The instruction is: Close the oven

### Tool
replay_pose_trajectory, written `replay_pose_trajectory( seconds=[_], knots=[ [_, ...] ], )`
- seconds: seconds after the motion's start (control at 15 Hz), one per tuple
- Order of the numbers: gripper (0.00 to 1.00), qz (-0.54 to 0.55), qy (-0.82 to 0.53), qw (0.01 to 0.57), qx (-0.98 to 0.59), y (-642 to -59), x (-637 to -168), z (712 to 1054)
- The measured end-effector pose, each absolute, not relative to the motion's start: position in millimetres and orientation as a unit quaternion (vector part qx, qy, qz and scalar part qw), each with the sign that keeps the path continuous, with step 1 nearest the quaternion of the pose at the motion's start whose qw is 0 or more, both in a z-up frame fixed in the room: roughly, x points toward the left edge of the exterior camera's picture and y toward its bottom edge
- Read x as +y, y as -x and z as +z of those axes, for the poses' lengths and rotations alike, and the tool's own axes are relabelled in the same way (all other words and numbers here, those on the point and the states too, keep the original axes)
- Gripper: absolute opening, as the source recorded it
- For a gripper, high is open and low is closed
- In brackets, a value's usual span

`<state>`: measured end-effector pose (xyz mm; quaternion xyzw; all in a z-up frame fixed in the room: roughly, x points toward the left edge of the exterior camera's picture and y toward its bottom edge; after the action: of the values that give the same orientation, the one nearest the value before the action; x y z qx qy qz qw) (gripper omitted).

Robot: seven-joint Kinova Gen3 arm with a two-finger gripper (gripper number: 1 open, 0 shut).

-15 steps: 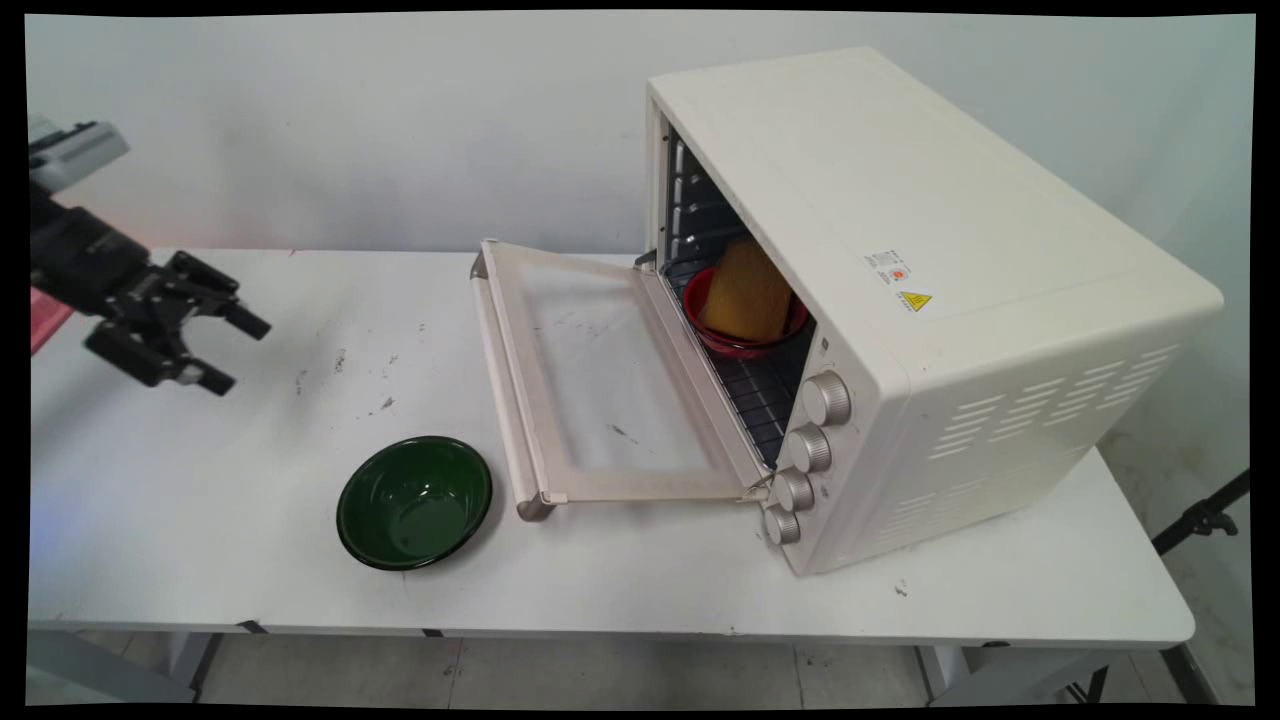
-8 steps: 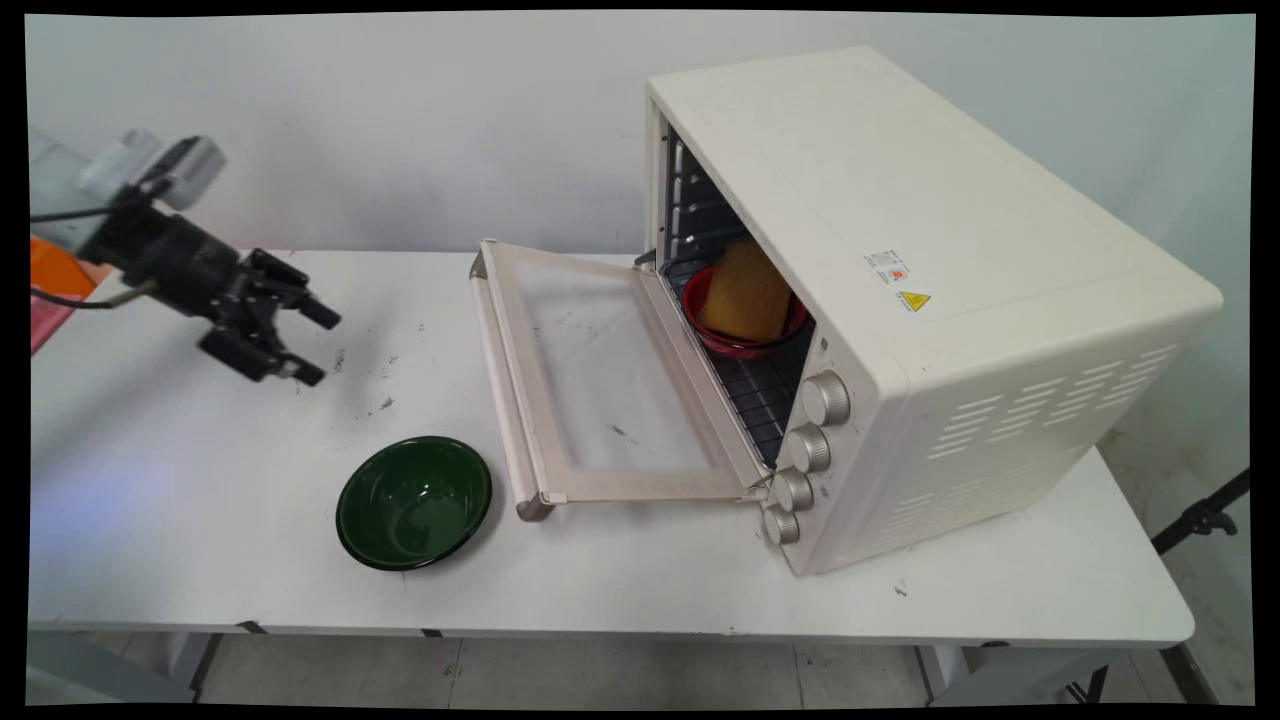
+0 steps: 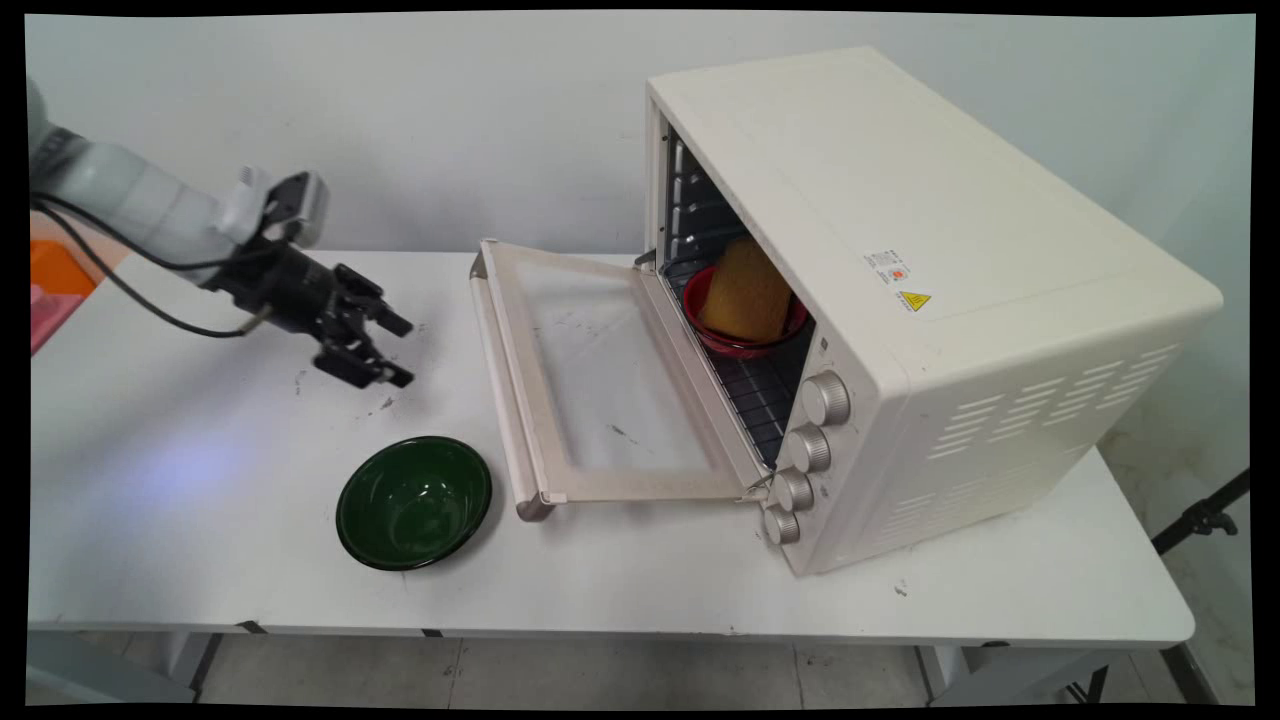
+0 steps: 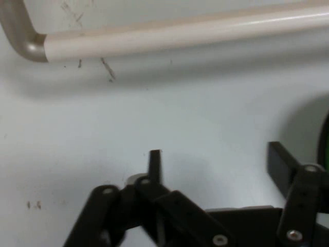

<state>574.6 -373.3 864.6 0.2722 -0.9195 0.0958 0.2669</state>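
My black gripper [image 3: 398, 350] hangs open and empty over the left part of the white table [image 3: 180, 500], pointing toward the oven. A cream toaster oven [image 3: 930, 300] stands on the right with its door [image 3: 600, 380] folded down flat. Inside on the rack sits a red bowl [image 3: 745, 335] holding a yellow sponge [image 3: 745, 290]. The door's handle bar [image 3: 505, 385] lies a short way right of the gripper; in the hand view this handle [image 4: 169, 33] runs across the top, beyond the gripper [image 4: 213, 159]. A dark green bowl [image 3: 414, 502] sits empty on the table below the gripper.
An orange and pink object [image 3: 55, 290] shows at the left edge behind the arm. Black cables [image 3: 130, 290] hang from the arm. The green bowl's rim [image 4: 324, 139] shows at the hand view's right edge. Oven knobs [image 3: 805, 450] line the front right.
The gripper has travelled rightward across the table toward the oven door, from the far left edge to near the handle, staying open. Nothing else has moved.
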Motion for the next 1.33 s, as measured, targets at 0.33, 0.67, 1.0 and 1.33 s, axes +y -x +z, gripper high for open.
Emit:
replay_pose_trajectory(
  seconds=[0.33, 0.67, 1.0, 1.33],
  knots=[
    [0.0, 0.111, -0.279, 0.257, -0.919, -552, -385, 842],
    [0.0, 0.124, -0.284, 0.255, -0.916, -532, -397, 820],
    [0.0, 0.139, -0.287, 0.261, -0.911, -514, -407, 808],
    [0.0, 0.149, -0.292, 0.272, -0.905, -501, -412, 807]
  ],
)
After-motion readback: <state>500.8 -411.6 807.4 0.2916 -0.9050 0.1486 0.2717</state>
